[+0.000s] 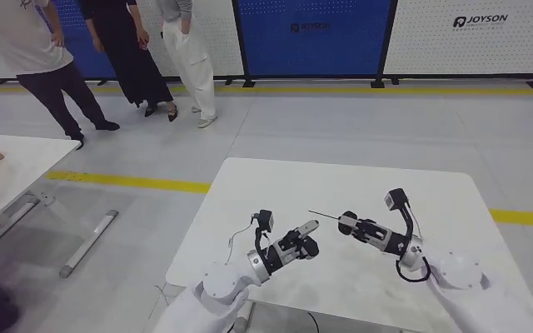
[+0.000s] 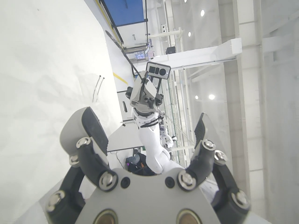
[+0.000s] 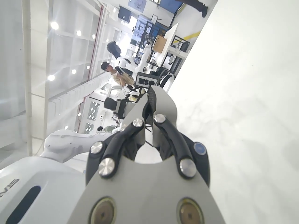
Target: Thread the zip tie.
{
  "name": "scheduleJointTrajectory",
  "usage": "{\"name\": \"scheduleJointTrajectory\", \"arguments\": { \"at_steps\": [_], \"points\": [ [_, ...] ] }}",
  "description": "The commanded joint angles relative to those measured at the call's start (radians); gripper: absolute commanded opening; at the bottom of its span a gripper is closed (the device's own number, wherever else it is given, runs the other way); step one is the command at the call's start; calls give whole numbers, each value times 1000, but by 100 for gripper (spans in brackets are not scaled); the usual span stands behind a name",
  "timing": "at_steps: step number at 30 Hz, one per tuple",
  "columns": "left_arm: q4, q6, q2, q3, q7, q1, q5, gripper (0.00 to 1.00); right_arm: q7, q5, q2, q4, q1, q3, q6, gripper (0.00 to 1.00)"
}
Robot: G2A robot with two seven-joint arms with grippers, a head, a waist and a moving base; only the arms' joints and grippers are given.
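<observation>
The left hand (image 2: 147, 120) and right hand (image 3: 150, 89) are grey, with black links (image 2: 197, 164) and silver screws (image 2: 108, 181).

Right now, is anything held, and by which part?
The right gripper holds the black zip tie near one end; the rest sticks out free. The left gripper is open and empty.

Landmark: the white table (image 1: 400, 191) I work at; every place below is taken from it.
Floor: pale grey floor (image 1: 333, 125), smooth, on all sides of the table.
Floor marking: a yellow line (image 1: 125, 180) runs off to the table's left and shows again at its right edge.
Partition: well beyond the table's far edge, a blue panel (image 1: 312, 37) flanked by white perforated panels (image 1: 458, 37) on black posts.
Furniture: a second white table (image 1: 33, 158) well to the left, with a metal foot rail (image 1: 87, 243) on the floor.
Light: round ceiling lamps (image 2: 202, 12) lit high above the table, near a white beam (image 2: 198, 53).
</observation>
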Motion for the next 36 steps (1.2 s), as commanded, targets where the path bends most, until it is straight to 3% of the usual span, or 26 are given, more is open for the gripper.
{"name": "scheduleJointTrajectory", "arguments": {
  "at_steps": [1, 10, 18, 30, 36],
  "points": [
    [0, 0, 0, -3, -1, 1, -2, 100, 2, 2, 0, 0, 0, 0, 0, 0],
    [0, 0, 0, -2, 1, 1, -3, 100, 2, 2, 0, 0, 0, 0, 0, 0],
    [55, 13, -16, 50, 53, -76, -26, 100, -6, -30, -4, -47, -40, 12, 8, 0],
    [62, 4, -18, 59, 72, -81, -3, 100, -12, -17, -4, -51, -51, 19, 2, 0],
    [105, -20, -27, 73, 95, -119, -30, 100, -12, -17, -4, -51, -51, 19, 2, 0]
  ]
}}
